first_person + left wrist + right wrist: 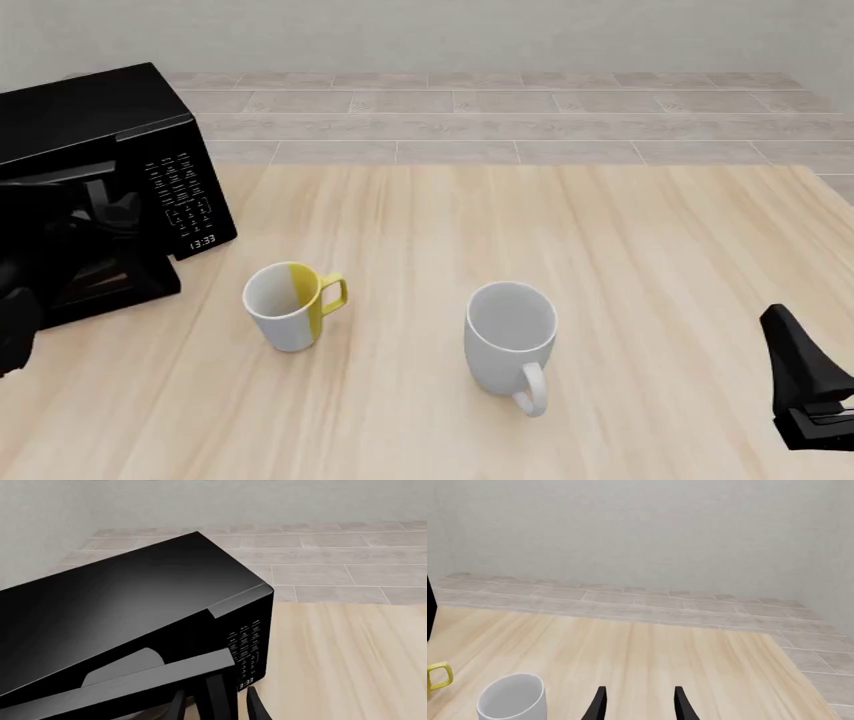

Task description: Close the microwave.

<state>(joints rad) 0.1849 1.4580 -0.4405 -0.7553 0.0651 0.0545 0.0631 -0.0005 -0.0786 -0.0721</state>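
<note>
Left wrist view: the glossy black microwave (133, 610) fills the view, its door (120, 690) ajar, white-marked black keypad (245, 647) beside it; the left fingers (257, 707) sit narrowly apart by the door.

Front view: the microwave stands at the far left of the pale wood-grain worktop (601, 260); a yellow-handled mug (290, 305) and a white mug (510, 340) stand nearer.

Right wrist view: the right fingers (597, 705) hover slightly apart, holding nothing.

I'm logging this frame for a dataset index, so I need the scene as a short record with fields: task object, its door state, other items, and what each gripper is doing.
task object: microwave, far left of the table
door state: door partly open, grey plate visible inside
left gripper: at the door's edge, fingers apart
right gripper: open, holding nothing, over the table's near right
other items: yellow-and-white mug; white mug to its right
display: reads 13:33
</note>
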